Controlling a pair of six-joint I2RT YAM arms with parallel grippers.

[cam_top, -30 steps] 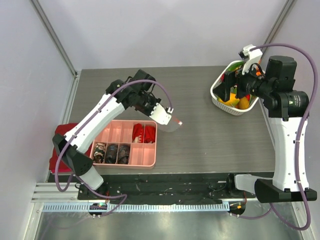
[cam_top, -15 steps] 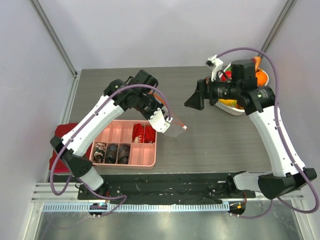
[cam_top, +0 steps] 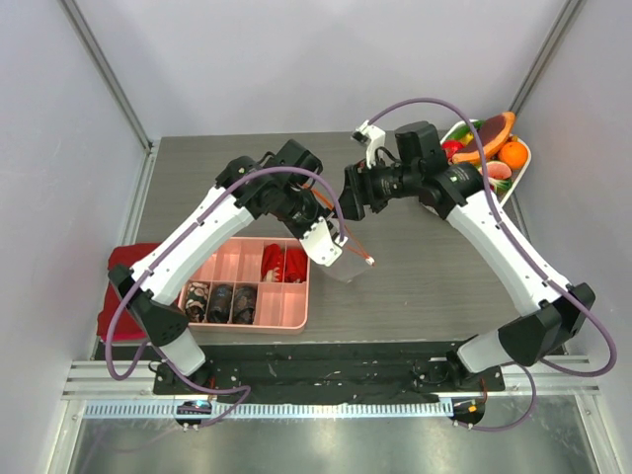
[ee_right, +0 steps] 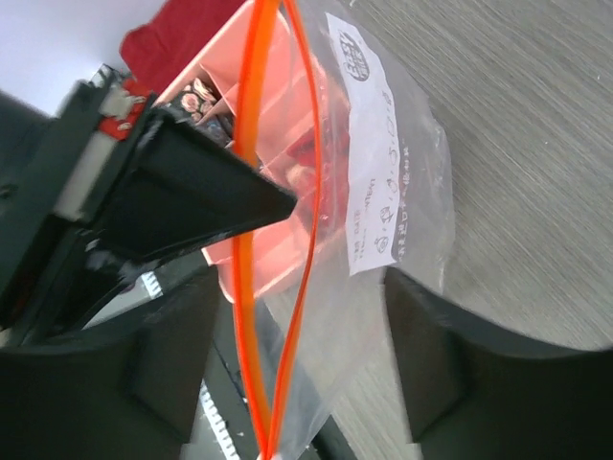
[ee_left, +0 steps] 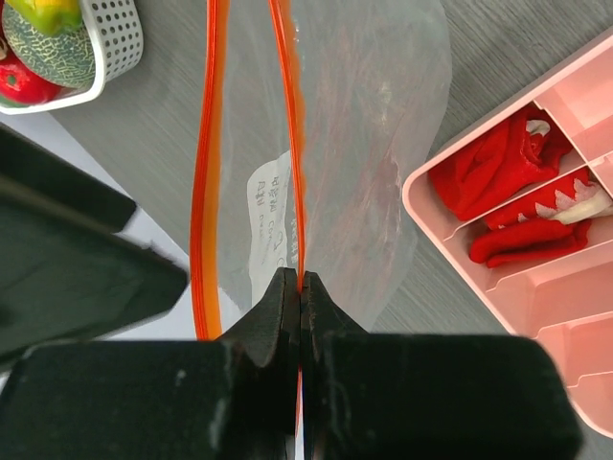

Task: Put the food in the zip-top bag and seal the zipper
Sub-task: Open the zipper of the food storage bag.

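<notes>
The clear zip-top bag (cam_top: 349, 263) hangs from my left gripper (cam_top: 336, 247) over the table's middle. In the left wrist view that gripper (ee_left: 302, 281) is shut on one side of the orange-red zipper (ee_left: 296, 144); the other side (ee_left: 203, 163) bows away, so the mouth gapes. My right gripper (cam_top: 353, 195) is just beyond the bag, open and empty. In the right wrist view its fingers (ee_right: 172, 355) straddle the bag's mouth (ee_right: 278, 316) without touching. The food (cam_top: 512, 153) lies in the white basket (cam_top: 518, 183) at the far right; a melon (ee_left: 53, 53) and a red fruit (ee_left: 24, 84) show there.
A pink compartment tray (cam_top: 281, 318) with red crinkled pieces (cam_top: 283, 262) and dark lumps (cam_top: 220, 299) lies left of the bag, close under my left arm. A red cloth (cam_top: 120, 259) lies at the table's left edge. Side walls stand close on both sides.
My right arm has swung left from the basket to the bag's mouth, with nothing in its fingers. My left gripper has turned the bag a little downward and rightward.
</notes>
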